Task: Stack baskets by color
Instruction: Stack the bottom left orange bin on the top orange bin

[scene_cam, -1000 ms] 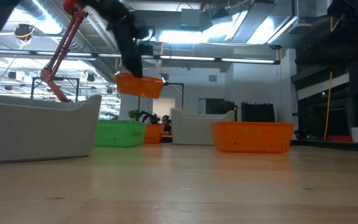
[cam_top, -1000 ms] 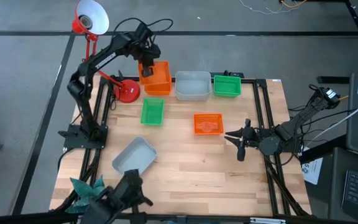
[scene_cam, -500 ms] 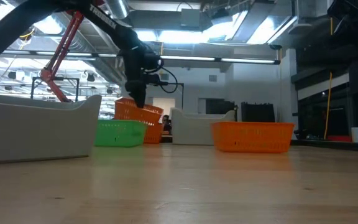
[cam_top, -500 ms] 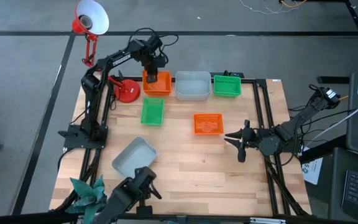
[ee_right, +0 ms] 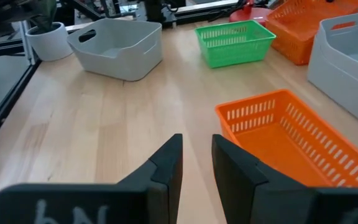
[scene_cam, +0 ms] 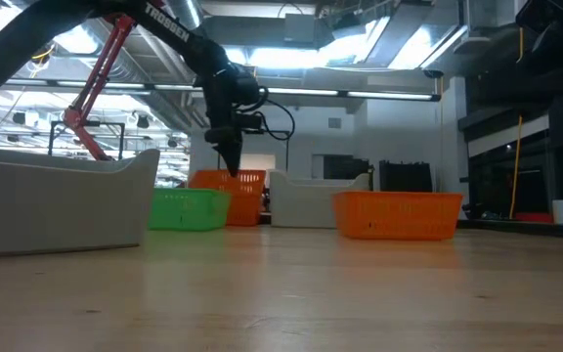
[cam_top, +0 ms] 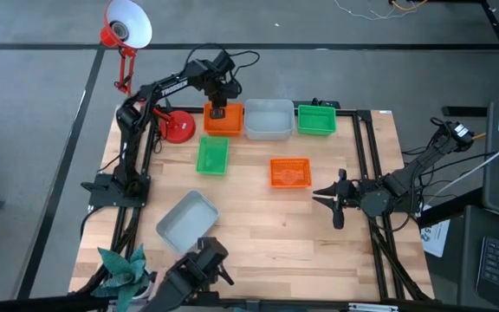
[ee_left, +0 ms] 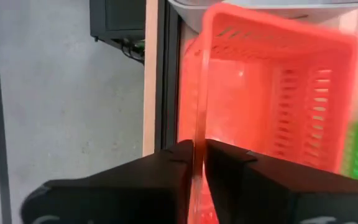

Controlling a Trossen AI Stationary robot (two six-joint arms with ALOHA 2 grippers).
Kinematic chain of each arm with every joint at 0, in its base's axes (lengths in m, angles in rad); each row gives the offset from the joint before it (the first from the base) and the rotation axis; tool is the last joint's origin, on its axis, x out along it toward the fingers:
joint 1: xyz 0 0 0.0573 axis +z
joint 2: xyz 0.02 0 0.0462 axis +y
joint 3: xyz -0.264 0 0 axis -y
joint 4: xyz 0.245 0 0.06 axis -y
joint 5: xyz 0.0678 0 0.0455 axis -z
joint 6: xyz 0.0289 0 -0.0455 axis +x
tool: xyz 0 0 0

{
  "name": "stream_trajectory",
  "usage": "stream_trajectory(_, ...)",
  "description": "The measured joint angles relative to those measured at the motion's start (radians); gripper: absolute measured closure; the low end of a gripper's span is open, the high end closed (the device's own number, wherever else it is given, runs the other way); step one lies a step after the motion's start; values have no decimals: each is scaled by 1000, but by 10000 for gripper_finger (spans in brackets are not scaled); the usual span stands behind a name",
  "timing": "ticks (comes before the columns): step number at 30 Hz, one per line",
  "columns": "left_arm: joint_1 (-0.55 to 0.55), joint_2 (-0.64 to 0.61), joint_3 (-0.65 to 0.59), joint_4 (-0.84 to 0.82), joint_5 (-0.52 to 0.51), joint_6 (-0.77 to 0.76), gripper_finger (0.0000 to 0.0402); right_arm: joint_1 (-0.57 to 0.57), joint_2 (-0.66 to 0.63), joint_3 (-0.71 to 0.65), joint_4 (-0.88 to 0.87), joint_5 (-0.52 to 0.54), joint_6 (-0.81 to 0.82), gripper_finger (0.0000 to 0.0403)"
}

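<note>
An orange basket (cam_top: 222, 120) stands at the table's far edge, just left of a pale grey basket (cam_top: 268, 119) and a green basket (cam_top: 316, 120). My left gripper (cam_top: 218, 110) points steeply down over it and is shut on its wall. In the low view a green basket (scene_cam: 189, 209) hides its bottom. That second green basket (cam_top: 212, 156), a second orange basket (cam_top: 289, 172) and a second grey basket (cam_top: 187, 217) rest on their bottoms on the wood. My right gripper (cam_top: 330, 198) hovers open near the right edge, beside the mid-table orange basket (ee_right: 291, 137). My left gripper has the orange basket's thin side wall (ee_left: 199, 134) between its two fingers, one finger inside the basket and one outside. The fingers come from above, pointing steeply down. The basket stands level and upright (scene_cam: 228, 194), no longer hanging.
A red desk lamp's round base (cam_top: 178, 128) sits just left of the orange basket, its head (cam_top: 128, 24) beyond the far left corner. A potted plant (cam_top: 119, 264) stands at the near left. Bare wood lies between the near grey basket and my right gripper.
My left gripper has come down toward the far edge with the orange basket. The basket hung clear of the table, then tipped as it met the orange basket below it. It now stands level beside the grey basket. My right arm has kept still.
</note>
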Motion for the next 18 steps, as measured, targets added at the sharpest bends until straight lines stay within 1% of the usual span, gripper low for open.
stream_trajectory(4,-1,0,0,0,-10,-7,344,0,0,0,0,-2,0,317)
stream_trajectory(7,-1,-10,2,-4,-49,-15,333,0,0,0,0,-3,0,317)
stream_trajectory(9,-2,-18,28,-26,-74,-17,331,0,0,0,0,-4,0,317)
stream_trajectory(13,-3,-23,103,-63,-58,-66,332,0,0,0,0,-5,0,317)
stream_trajectory(15,-8,-23,113,-69,-65,-64,333,0,0,0,0,-5,-1,317)
stream_trajectory(18,-14,-23,112,-37,-67,-74,331,0,0,0,0,-6,-2,317)
